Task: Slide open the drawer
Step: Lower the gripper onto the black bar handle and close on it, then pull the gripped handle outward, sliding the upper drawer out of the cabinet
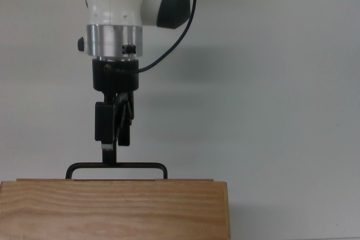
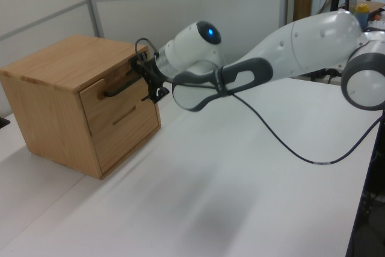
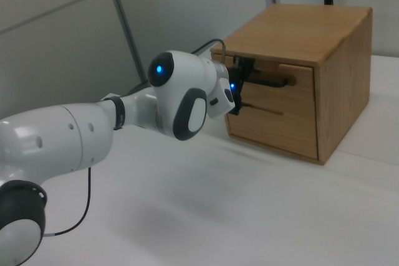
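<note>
Gripper [image 1: 109, 158] at the drawer [image 2: 120, 97] handle [image 1: 116, 166]; fingertips reach the black bar in the top view, toward the top view's left end of it. Fingers straddle the bar, one above and one below (left view), spread, not clamped. Drawer sits flush in the cabinet [image 2: 57, 64], upper slot, closed. Cabinet stands on the white table [image 2: 240, 173]. Arm [image 2: 289, 46] stretches in horizontally.
</note>
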`<move>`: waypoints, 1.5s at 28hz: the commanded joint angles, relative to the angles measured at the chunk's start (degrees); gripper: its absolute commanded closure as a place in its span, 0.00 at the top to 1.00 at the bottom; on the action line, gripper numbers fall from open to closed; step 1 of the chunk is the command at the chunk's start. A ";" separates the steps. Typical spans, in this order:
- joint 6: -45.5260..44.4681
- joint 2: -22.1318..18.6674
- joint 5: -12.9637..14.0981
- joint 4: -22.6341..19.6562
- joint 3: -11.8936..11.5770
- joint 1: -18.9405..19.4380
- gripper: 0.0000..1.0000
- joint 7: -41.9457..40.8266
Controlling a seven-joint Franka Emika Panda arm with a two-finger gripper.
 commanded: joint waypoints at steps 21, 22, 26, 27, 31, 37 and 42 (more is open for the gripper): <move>8.65 2.16 0.34 0.14 0.10 0.25 0.18 -1.72; 8.56 1.99 0.34 0.14 0.10 0.25 0.17 -1.72; 8.48 1.28 0.17 -0.21 0.18 0.34 0.12 -1.81; 8.48 0.93 0.17 -0.38 0.18 0.42 0.05 -1.81; 8.12 -0.91 0.16 -2.31 0.18 0.51 0.00 -1.72; 7.95 -4.34 0.43 -6.70 0.27 0.60 0.00 -1.54; 7.95 -7.94 0.43 -11.36 0.71 0.60 0.00 -1.63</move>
